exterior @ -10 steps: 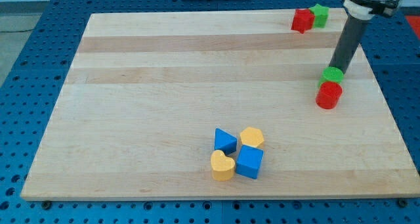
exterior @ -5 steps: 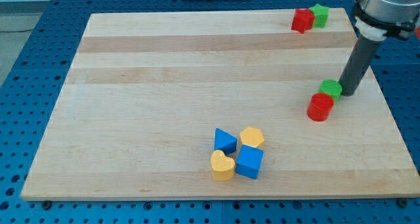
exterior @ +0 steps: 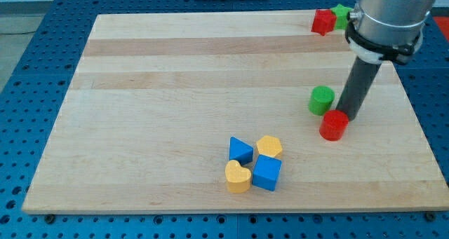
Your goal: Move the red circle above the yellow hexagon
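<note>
The red circle (exterior: 334, 125) lies on the wooden board (exterior: 175, 78) at the view's right. My tip (exterior: 349, 117) stands just right of and above it, touching or nearly touching its upper right edge. A green circle (exterior: 322, 100) lies just above and left of the red circle, left of my rod. The yellow hexagon (exterior: 269, 146) lies lower, left of the red circle, in a cluster with a blue triangle (exterior: 240, 151), a yellow heart (exterior: 238, 176) and a blue cube (exterior: 266, 173).
A red block (exterior: 323, 22) and a green block (exterior: 341, 15) sit together at the board's top right corner, partly behind the arm. The board's right edge is close to my rod.
My tip has moved down and to the left. The red circle has slid down-left toward the yellow hexagon. The green circle has been pushed left, away from the red circle.
</note>
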Controlling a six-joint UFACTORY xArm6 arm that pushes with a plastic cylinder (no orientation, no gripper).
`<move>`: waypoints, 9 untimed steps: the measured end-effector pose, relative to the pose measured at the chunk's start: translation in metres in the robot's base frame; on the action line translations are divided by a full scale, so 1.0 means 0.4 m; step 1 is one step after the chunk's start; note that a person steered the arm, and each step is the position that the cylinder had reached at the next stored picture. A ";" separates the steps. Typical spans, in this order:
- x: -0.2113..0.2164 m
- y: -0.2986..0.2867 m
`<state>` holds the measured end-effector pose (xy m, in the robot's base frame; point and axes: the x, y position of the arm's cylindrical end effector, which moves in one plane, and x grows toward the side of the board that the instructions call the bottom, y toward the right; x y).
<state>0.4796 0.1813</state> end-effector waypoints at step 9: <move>0.030 -0.097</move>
<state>0.4917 0.1423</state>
